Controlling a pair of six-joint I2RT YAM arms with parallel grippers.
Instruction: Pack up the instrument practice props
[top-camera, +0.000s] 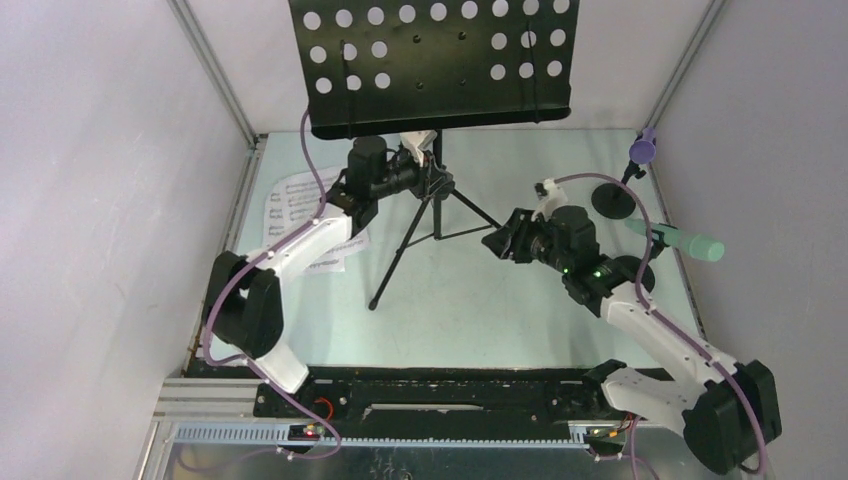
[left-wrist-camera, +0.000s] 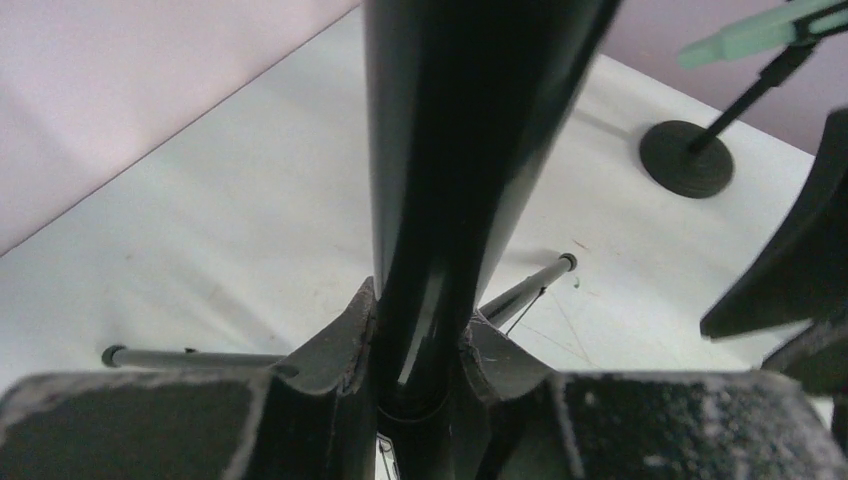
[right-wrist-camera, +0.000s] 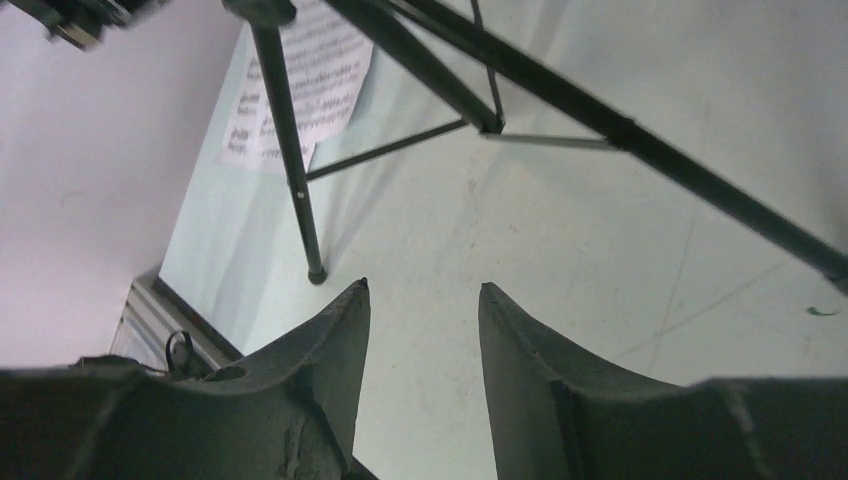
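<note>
Rack pole (left-wrist-camera: 470, 150) snug betw. L jaws; R jaws parted, nearby.

Overhead, wrist close-ups; common music rack (top-camera: 440, 75)

My left arm (top-camera: 300, 245) reaches out toward one o'clock and my left gripper (top-camera: 428, 173) squeezes tight on the black pole (left-wrist-camera: 450, 150), while my right arm (top-camera: 650, 320) stretches toward ten o'clock, my right gripper (right-wrist-camera: 425, 292) holding its two fingers apart.

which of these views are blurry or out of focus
top external: evenly lit and sharp, music rack crisp; left wrist: the rack pole fills the centre as a dark soft mass, mint-green microphone blurred; right wrist: near fingers soft, sheet music sharper
</note>
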